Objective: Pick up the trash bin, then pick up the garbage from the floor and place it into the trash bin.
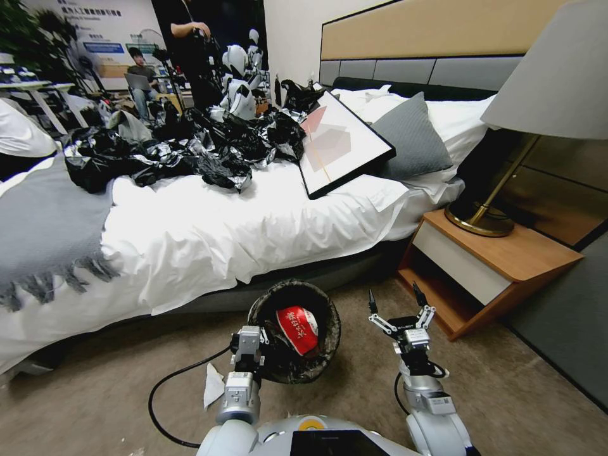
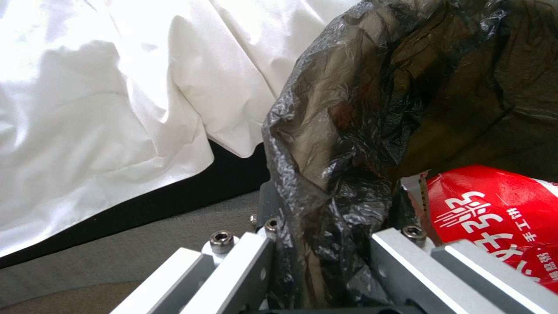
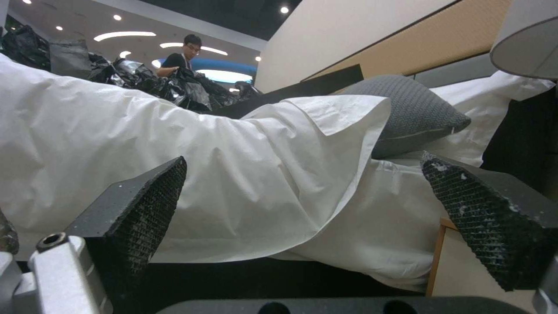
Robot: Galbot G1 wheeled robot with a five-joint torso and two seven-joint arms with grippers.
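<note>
Near the bottom centre of the head view, the left gripper (image 1: 263, 354) pinches the rim of the trash bin (image 1: 316, 370), which already contains a red pack (image 1: 297, 329). The right gripper (image 1: 398, 311), lower right of centre, is spread and empty. Collection appears under way: a white paper scrap (image 1: 213, 385) lies on the floor (image 1: 95, 392) at lower left, and the next move calls for lowering the spread gripper onto it.

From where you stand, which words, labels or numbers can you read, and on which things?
Red pack in the trash bin: white Chinese characters, small ones reading "手工".
Right gripper: small label, too small to read.
Wall posters far behind: blurred, unreadable.
</note>
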